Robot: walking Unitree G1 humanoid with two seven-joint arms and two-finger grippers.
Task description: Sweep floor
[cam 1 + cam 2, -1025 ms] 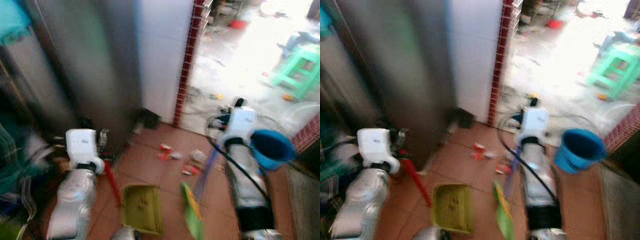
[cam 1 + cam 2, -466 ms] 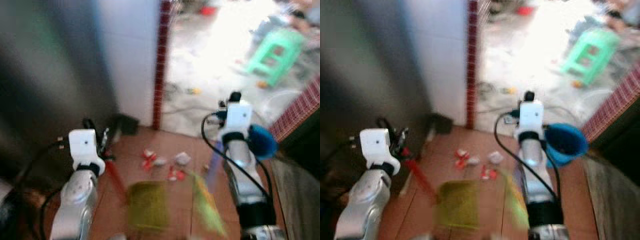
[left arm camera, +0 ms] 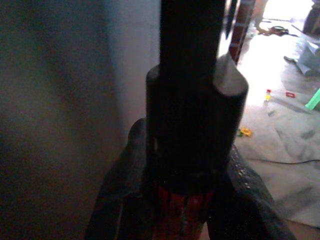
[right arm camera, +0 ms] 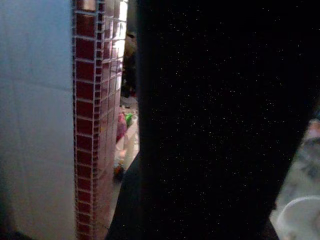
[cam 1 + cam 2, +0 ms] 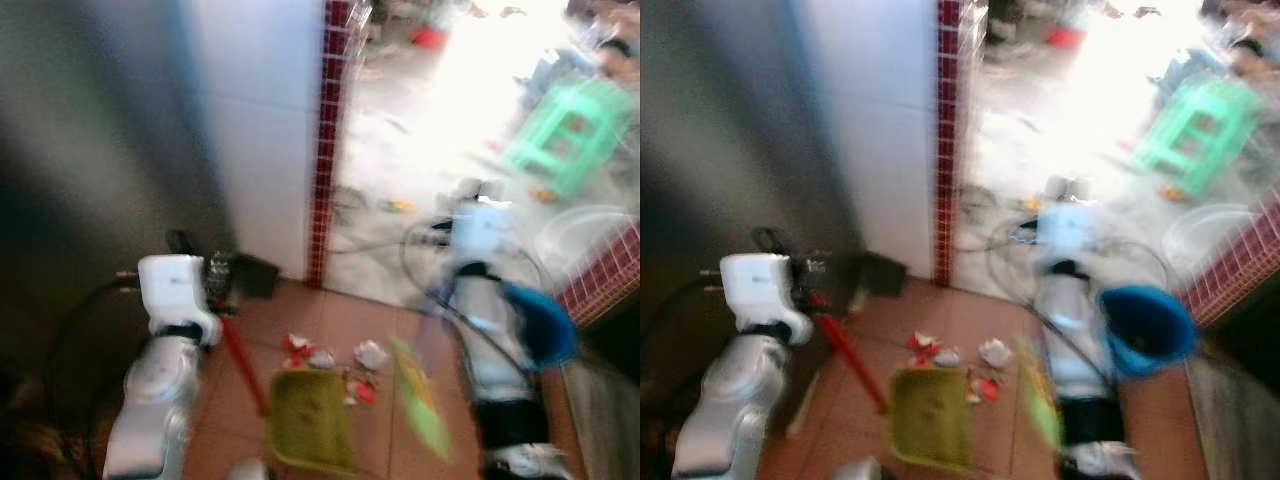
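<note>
My left gripper is shut on the red handle of a yellow-green dustpan that rests on the terracotta floor. In the left wrist view its fingers clamp the red and black handle. Several red and white scraps of litter lie right at the dustpan's far edge. A green broom head hangs beside my blurred right arm, whose gripper is raised over the doorway. The right wrist view shows a dark shaft close to the lens, the broom handle as far as I can tell.
A white wall with a red tiled edge stands ahead, and a grey metal surface is on the left. A blue bucket sits by my right arm. Beyond the doorway are a green stool and scattered rubbish.
The camera has swung and stays blurred. The dustpan now sits closer to the litter, its edge nearly touching it. My right arm with the broom is in motion.
</note>
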